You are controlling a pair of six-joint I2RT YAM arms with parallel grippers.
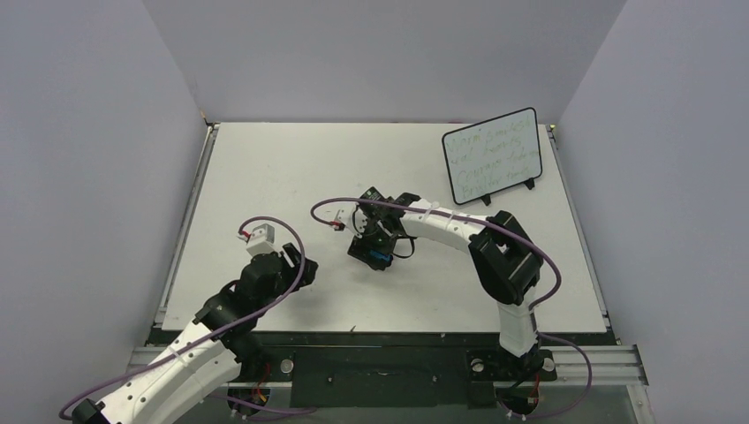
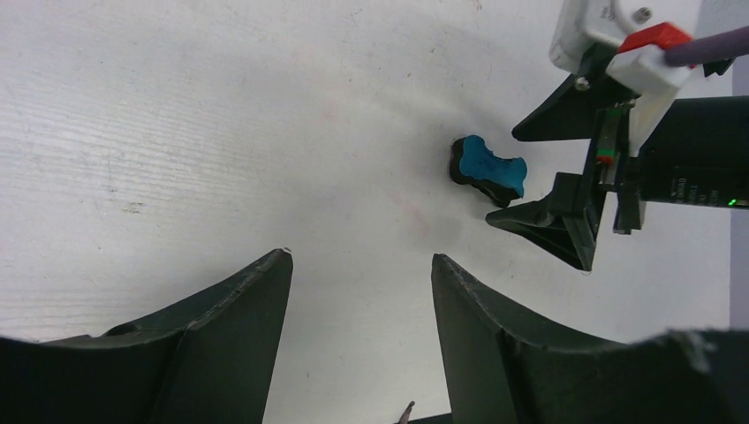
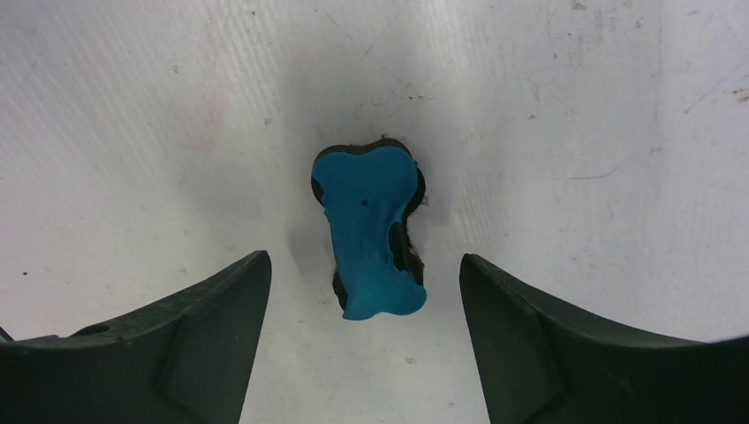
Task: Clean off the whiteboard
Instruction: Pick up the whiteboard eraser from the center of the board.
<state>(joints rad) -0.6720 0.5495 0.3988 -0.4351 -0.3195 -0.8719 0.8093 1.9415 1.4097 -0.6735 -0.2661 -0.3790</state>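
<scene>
Even light; whiteboard [image 1: 491,156] perhaps blurred.

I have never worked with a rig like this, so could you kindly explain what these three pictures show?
These are two robot arms bolted at the near edge of a white table. The wide picture comes from a fixed camera above and behind them: the left arm on the left, the right arm stretched toward mid-table. The other two pictures come from cameras on the wrists, looking past each arm's own dark fingers. A small blue bone-shaped eraser lies on the table between the open jaws of the right gripper, which do not touch it. The left gripper is open and empty. At the far right, a whiteboard with green handwriting leans on a stand. Nothing is held.
</scene>
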